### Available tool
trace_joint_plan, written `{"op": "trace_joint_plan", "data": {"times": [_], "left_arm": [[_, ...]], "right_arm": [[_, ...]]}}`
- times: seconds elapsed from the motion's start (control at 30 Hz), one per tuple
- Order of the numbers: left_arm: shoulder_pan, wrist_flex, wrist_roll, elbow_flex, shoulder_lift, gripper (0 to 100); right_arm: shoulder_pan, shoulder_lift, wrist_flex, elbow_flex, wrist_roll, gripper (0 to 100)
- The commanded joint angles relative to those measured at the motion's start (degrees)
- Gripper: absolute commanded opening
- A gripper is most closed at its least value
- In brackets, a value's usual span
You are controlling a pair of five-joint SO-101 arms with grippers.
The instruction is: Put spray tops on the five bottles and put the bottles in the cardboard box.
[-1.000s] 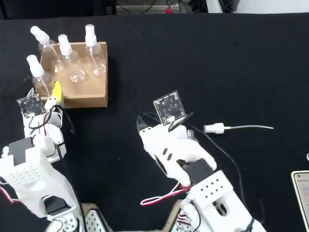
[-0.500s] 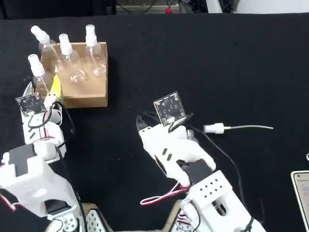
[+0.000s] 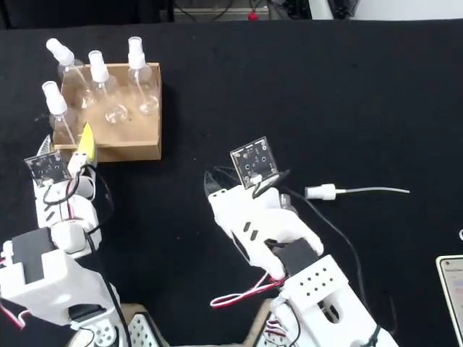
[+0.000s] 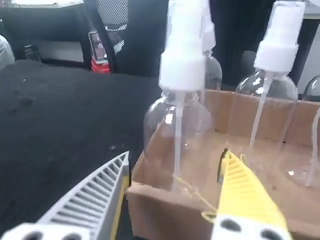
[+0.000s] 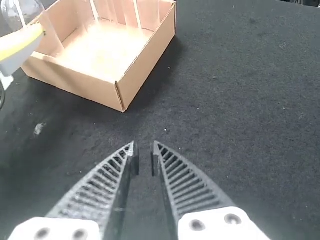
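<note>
- Four clear bottles, each with a white spray top on, stand upright inside the cardboard box (image 3: 126, 152)
- The near-corner bottle (image 3: 63, 124) is in the box corner closest to the left arm. The far-corner bottle (image 3: 76, 85) is behind it. The middle bottle (image 3: 113, 108) is near the box's centre, and the fourth bottle (image 3: 146, 92) is by the far wall on the side towards the right arm
- The left wrist view shows the near-corner bottle (image 4: 175, 125) just inside the box wall, with its thin dip tube running straight down the middle
- The left gripper (image 3: 67, 136) sits at that same corner of the box, its jaws released and spread wide. The grey one is outside the box's side wall and the yellow one reaches over the near wall. The near-corner bottle stands in line between them, just past their tips, and they grasp nothing
- One loose spray top (image 3: 322, 191) lies on its side on the bench (image 3: 289, 94), well apart from the box and beyond the right arm. Its long thin tube stretches away from the box
- The right gripper (image 3: 212, 184) is low over the black bench, between the box and the loose spray top, and apart from both
- From its own wrist view the right gripper (image 5: 143, 152) points towards the box's nearest corner, its jaws clenched to a narrow slit with nothing between them
</note>
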Motion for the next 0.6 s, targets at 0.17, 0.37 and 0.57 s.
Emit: {"op": "trace_joint_plan", "data": {"times": [0.17,0.37,0.57], "left_arm": [[-1.0,0.0,0.0,5.2,-8.4,28],[-1.1,0.1,-0.2,13.9,-19.1,27],[-0.9,14.8,0.3,15.9,-28.3,28]], "right_arm": [[-0.5,0.3,-1.5,-0.6,0.7,4.6],[-0.5,0.3,-1.5,-0.5,0.7,4.6],[-0.5,0.3,-1.5,-0.5,0.7,4.6]]}}
